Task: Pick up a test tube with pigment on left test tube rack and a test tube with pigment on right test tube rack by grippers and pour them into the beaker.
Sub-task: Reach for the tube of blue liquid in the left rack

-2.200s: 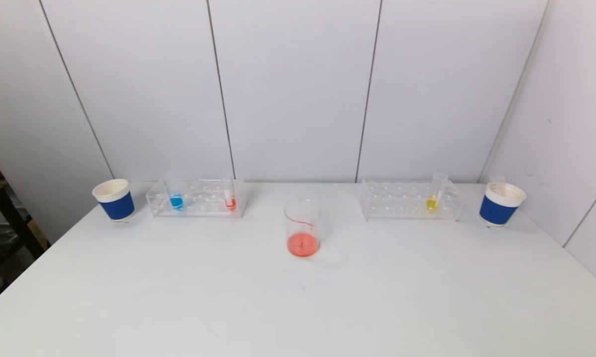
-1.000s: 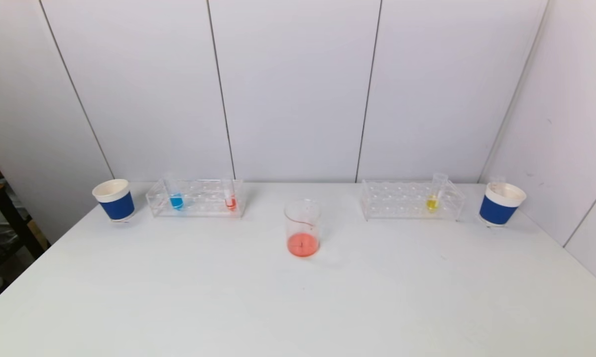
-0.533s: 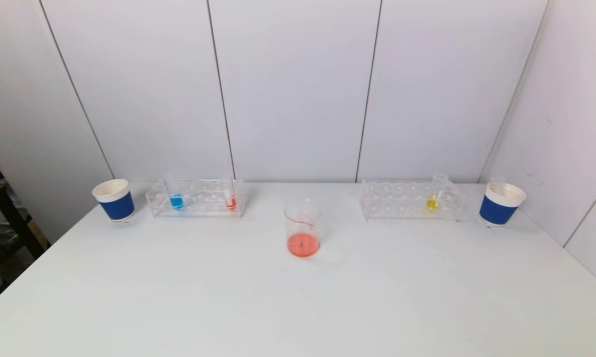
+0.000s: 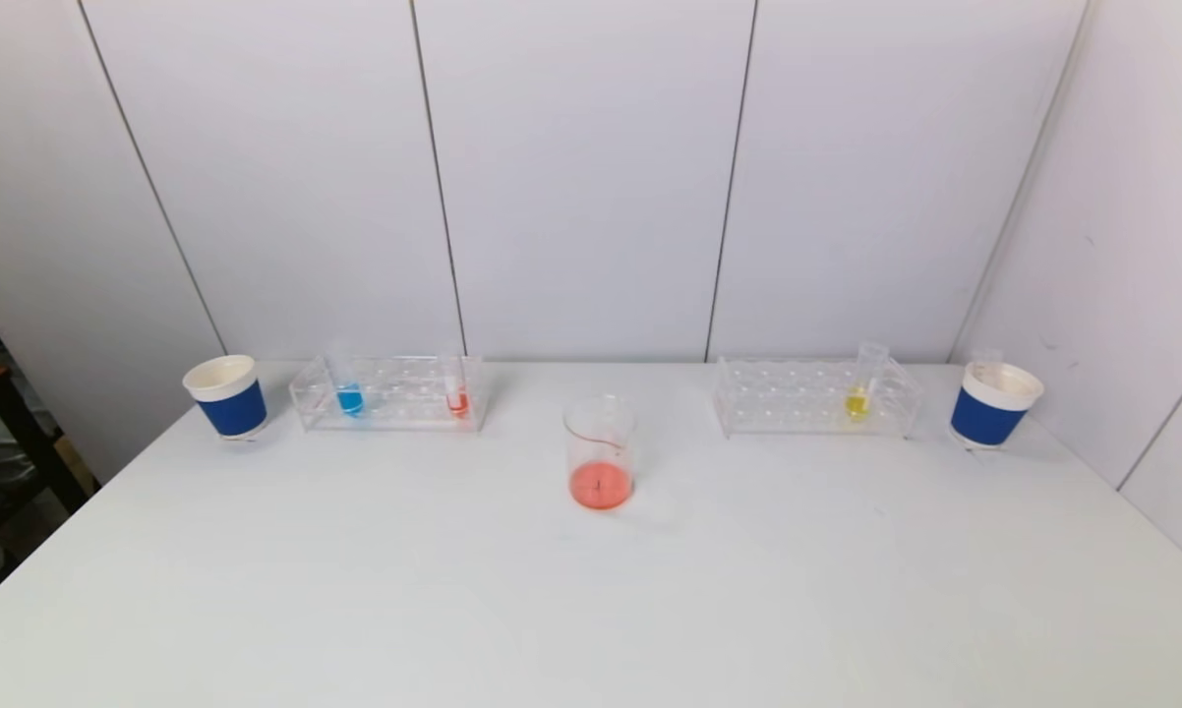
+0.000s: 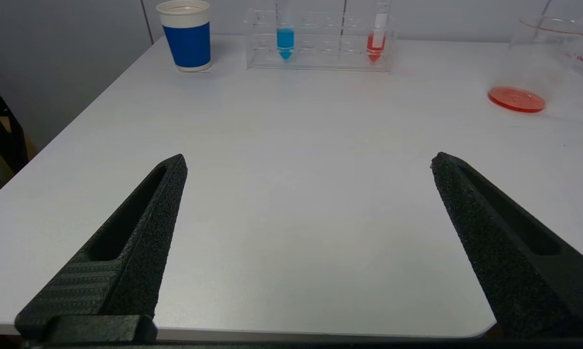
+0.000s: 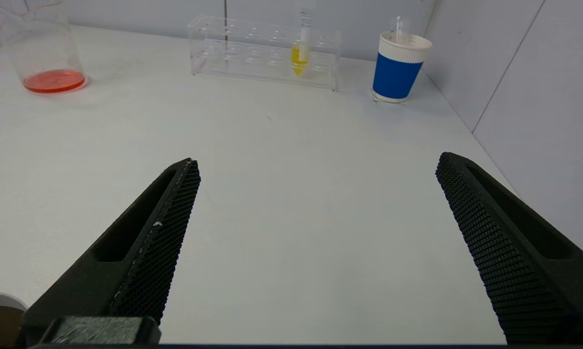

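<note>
Head view: beaker [image 4: 600,452] mid-bench between left rack [image 4: 387,392], holding blue tube [image 4: 349,390] and red tube [image 4: 457,390], and right rack [image 4: 815,396] with yellow tube [image 4: 858,388]; left wrist: left gripper [image 5: 307,162] wide, empty, at near bench edge; right wrist: right gripper [image 6: 316,165] likewise.

Table [image 4: 355,590] front bare; beaker [image 4: 600,452] stands centre.
</note>
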Controlling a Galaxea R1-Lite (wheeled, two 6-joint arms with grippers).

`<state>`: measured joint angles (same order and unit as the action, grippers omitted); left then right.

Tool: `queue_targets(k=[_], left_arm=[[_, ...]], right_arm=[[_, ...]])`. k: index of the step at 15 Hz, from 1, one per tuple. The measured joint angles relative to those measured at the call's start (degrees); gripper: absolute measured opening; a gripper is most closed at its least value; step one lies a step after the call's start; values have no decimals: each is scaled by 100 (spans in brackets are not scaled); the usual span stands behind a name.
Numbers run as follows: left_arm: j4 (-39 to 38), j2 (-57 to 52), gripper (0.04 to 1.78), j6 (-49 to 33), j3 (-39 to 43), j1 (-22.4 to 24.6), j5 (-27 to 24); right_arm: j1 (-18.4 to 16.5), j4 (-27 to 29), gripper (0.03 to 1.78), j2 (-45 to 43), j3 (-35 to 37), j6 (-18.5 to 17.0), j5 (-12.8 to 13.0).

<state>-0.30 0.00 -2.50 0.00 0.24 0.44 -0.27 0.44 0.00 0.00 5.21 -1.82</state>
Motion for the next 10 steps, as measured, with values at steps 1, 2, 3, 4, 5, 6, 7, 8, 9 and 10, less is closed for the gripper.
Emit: queue_targets(k=[1, 2, 3, 4, 5, 6, 7, 8, 9, 10], left_arm=[[0, 0, 176, -2, 0, 0, -2], [0, 0, 176, -2, 0, 0, -2], [0, 0, 176, 2, 0, 0, -6], [0, 0, 176, 55, 0, 0, -9], [0, 0, 176, 44, 0, 0, -11], [0, 0, 176, 5, 0, 0, -6], [0, 0, 176, -2, 0, 0, -4], [0, 0, 176, 24, 0, 0, -6], [0, 0, 176, 44, 0, 0, -6], [0, 0, 176, 9, 0, 0, -4]], right_arm=[[0, 0, 177, 0, 0, 2, 0], [0, 0, 177, 0, 0, 2, 0], [0, 0, 177, 0, 0, 2, 0], [0, 0, 177, 0, 0, 2, 0], [0, 0, 177, 0, 0, 2, 0], [0, 0, 177, 0, 0, 2, 0], [0, 0, 177, 0, 0, 2, 0], [0, 0, 177, 0, 0, 2, 0], [0, 0, 177, 0, 0, 0, 0], [0, 0, 177, 0, 0, 0, 0]])
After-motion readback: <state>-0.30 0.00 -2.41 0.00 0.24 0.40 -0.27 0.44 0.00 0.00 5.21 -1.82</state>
